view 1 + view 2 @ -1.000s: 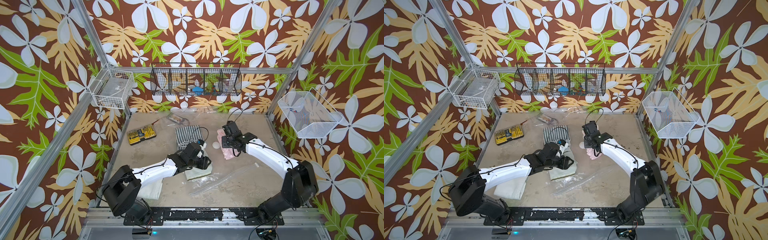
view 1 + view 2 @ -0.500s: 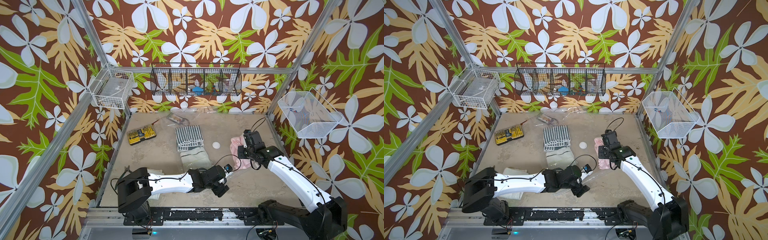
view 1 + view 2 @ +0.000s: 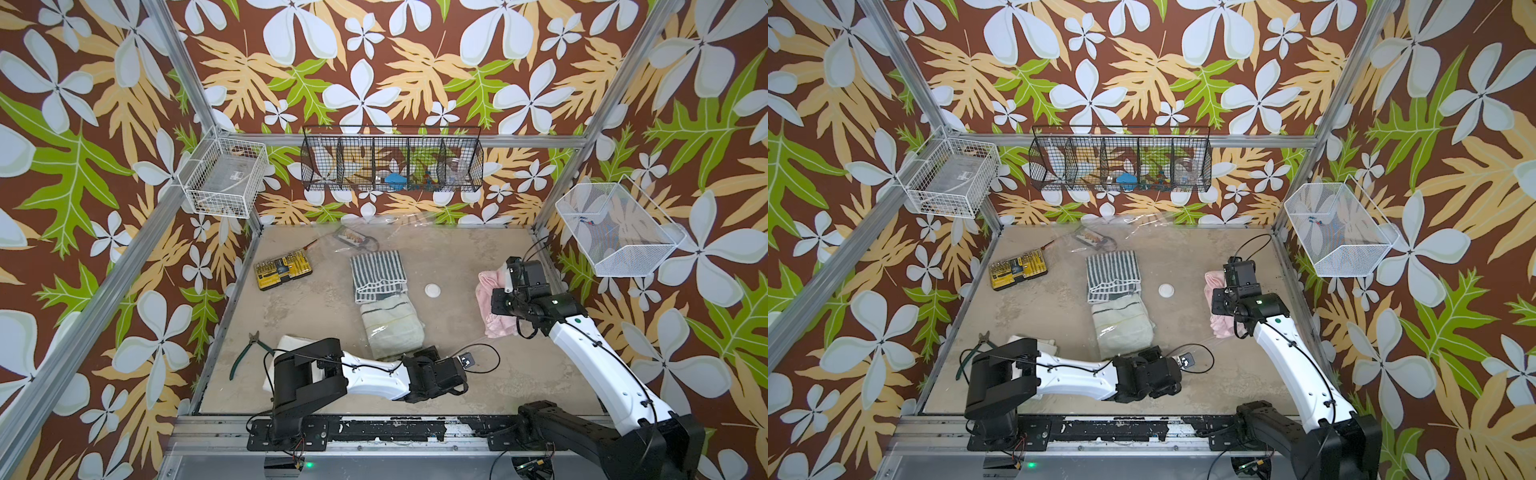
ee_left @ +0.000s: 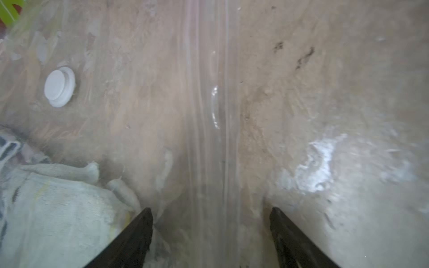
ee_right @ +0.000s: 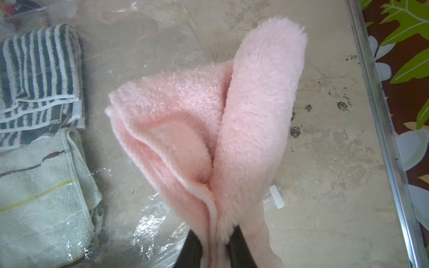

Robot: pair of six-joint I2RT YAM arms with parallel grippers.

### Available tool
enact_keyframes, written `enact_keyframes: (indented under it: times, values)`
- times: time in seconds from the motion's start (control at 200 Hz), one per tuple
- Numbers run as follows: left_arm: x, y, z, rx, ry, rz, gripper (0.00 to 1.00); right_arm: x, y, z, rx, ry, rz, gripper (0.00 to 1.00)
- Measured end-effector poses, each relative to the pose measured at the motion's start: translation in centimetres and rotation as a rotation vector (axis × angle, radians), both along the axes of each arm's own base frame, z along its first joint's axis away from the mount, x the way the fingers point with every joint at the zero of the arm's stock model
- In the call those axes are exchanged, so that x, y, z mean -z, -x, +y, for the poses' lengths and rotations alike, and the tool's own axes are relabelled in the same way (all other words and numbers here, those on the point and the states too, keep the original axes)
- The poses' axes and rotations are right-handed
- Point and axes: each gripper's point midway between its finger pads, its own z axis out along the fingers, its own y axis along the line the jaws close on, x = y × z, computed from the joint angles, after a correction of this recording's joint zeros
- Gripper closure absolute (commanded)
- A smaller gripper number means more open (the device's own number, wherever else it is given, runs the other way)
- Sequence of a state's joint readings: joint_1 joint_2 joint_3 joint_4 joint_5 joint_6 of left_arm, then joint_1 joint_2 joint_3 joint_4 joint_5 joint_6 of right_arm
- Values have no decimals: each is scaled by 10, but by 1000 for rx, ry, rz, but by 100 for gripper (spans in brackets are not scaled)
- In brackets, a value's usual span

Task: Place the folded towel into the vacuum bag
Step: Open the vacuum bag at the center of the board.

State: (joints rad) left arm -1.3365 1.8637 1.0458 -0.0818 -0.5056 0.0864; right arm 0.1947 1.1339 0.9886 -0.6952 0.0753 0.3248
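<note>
The vacuum bag [image 3: 453, 266] lies flat over the middle of the table, clear and crinkly, with its round white valve [image 3: 432, 289] [image 4: 59, 86]. Inside it lie a striped towel [image 3: 377, 270] and a pale cream towel [image 3: 390, 328]. My right gripper [image 5: 214, 234] [image 3: 505, 282] is shut on a pink folded towel [image 5: 209, 116] [image 3: 488, 299], held above the bag's right side near the white slider clip [image 5: 276, 197]. My left gripper [image 4: 211, 211] is open low over the bag's front edge, its fingers either side of the zip strip [image 4: 209, 111] and holding nothing.
A yellow bit set [image 3: 283, 269] lies at the back left. Green-handled pliers [image 3: 245, 353] and a white folded cloth [image 3: 286, 345] lie beside the left arm [image 3: 374, 376]. A small packet [image 3: 353, 237] lies at the back. Wire baskets [image 3: 392, 164] hang on the walls. The frame rail [image 5: 380, 116] runs close on the right.
My left arm left the cream towel, swung to the bag's front edge and opened. My right arm carried the pink towel to the right.
</note>
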Motion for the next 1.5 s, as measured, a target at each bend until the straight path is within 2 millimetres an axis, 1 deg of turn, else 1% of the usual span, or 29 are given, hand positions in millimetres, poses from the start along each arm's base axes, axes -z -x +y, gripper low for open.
enact_keyframes:
  times: [0.105, 0.24, 0.29, 0.36, 0.41, 0.475, 0.555, 0.601, 0.656, 0.691, 0.731, 0.841, 0.896, 0.986, 1.021, 1.061, 1.141, 1.176, 1.231, 1.261, 1.341, 1.401, 1.441, 1.501]
  values:
    - [-9, -12, 3, -33, -15, -81, 26, 4, 3, 0, 0, -2, 8, 91]
    - [-24, -17, -1, -46, 34, -115, 35, 10, 7, 3, -9, -20, 24, 91]
    - [-23, -18, -3, -42, 32, -121, 38, 10, 8, 2, -9, -20, 24, 91]
    - [-17, -20, -4, -40, 12, -124, 41, 9, 8, 2, -7, -24, 19, 91]
    - [-13, -22, -7, -40, -1, -119, 45, 8, 9, 4, -13, -33, 16, 91]
    - [-15, -25, -13, -44, 1, -120, 55, 6, 10, 5, -18, -40, 11, 91]
    - [-19, -29, -18, -49, 14, -122, 74, 2, 12, 5, -18, -45, 10, 91]
    - [-21, -31, -17, -54, 17, -121, 83, -3, 13, 5, -18, -47, 3, 91]
    - [-24, -34, -13, -62, 14, -118, 90, -10, 14, 5, -17, -51, -11, 92]
    - [-30, -37, -9, -70, 22, -113, 95, -14, 15, 6, -19, -57, -19, 92]
    - [-41, -41, -6, -82, 47, -109, 100, -18, 17, 8, -28, -70, -24, 93]
    - [-85, -52, -2, -110, 170, -92, 100, -26, 27, 13, -51, -98, -15, 97]
    - [-99, -56, -4, -112, 214, -78, 100, -32, 34, 15, -65, -116, -12, 98]
    - [-106, -59, -8, -108, 252, -32, 100, -49, 46, 22, -99, -157, -37, 100]
    - [-106, -61, -9, -107, 253, -13, 100, -55, 51, 30, -129, -189, -49, 100]
    - [-107, -62, -10, -110, 258, 4, 100, -56, 58, 41, -166, -231, -46, 100]
    - [-112, -70, -11, -130, 282, 32, 100, -44, 79, 69, -277, -282, 5, 100]
    - [-117, -75, -10, -147, 298, 41, 100, -35, 90, 81, -316, -294, 39, 100]
    - [-125, -84, -9, -171, 328, 51, 100, -18, 104, 94, -362, -312, 90, 100]
    - [-130, -90, -7, -190, 351, 57, 100, -10, 110, 98, -368, -321, 113, 100]
    - [-141, -99, -3, -219, 392, 67, 100, 23, 128, 107, -383, -353, 194, 100]
    - [-147, -101, -2, -234, 418, 74, 100, 45, 138, 110, -376, -370, 257, 100]
    - [-150, -99, -5, -221, 428, 84, 100, 53, 140, 110, -368, -370, 277, 100]
    - [-151, -96, -7, -210, 435, 97, 100, 57, 137, 112, -357, -376, 282, 100]
